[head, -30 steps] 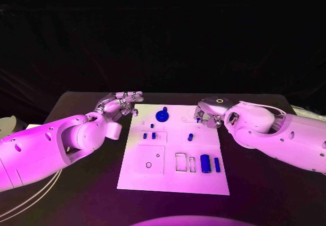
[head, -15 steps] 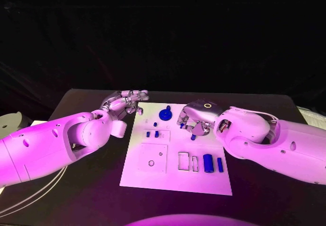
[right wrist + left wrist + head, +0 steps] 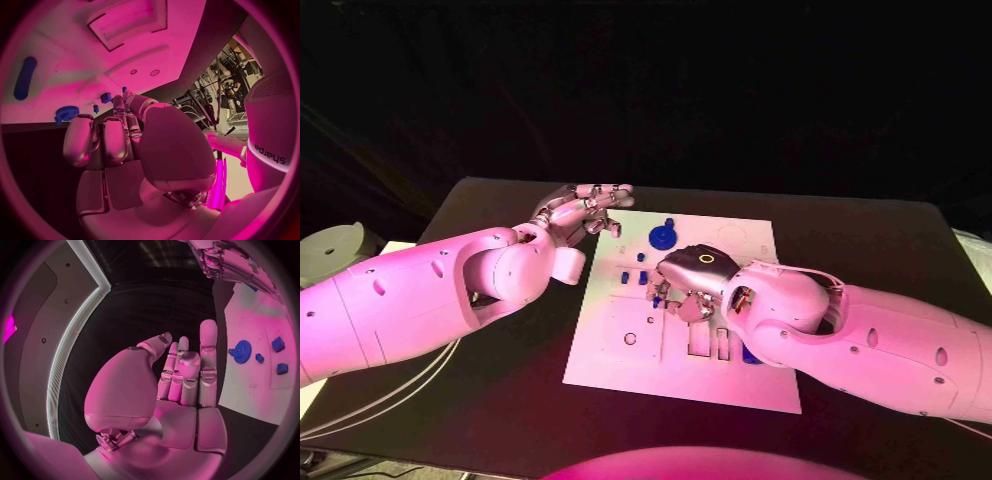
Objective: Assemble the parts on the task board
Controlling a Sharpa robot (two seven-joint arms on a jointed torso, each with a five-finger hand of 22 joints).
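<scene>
**A:** Head view first: we see our right hand low over the middle of the task board, among the small blue pegs. We can't tell here whether it pinches anything. Half a second ago it hung nearer the board's right side, so it has come inward, presumably to place a peg.

**B:** Our left hand hovers at the board's far left corner, fingers spread and holding nothing, clear of the blue gear. We judge it is parked there to leave room. It has barely moved relative to the board.

**A:** Left wrist view: that hand is open, one finger bent in, the others straight, with the gear on the board beside it.

**B:** Right wrist view: two of the right hand's fingers are curled in, the others reach to the thumb; their tips are hidden, so a pinch can't be confirmed. A long blue pin lies well apart.
</scene>
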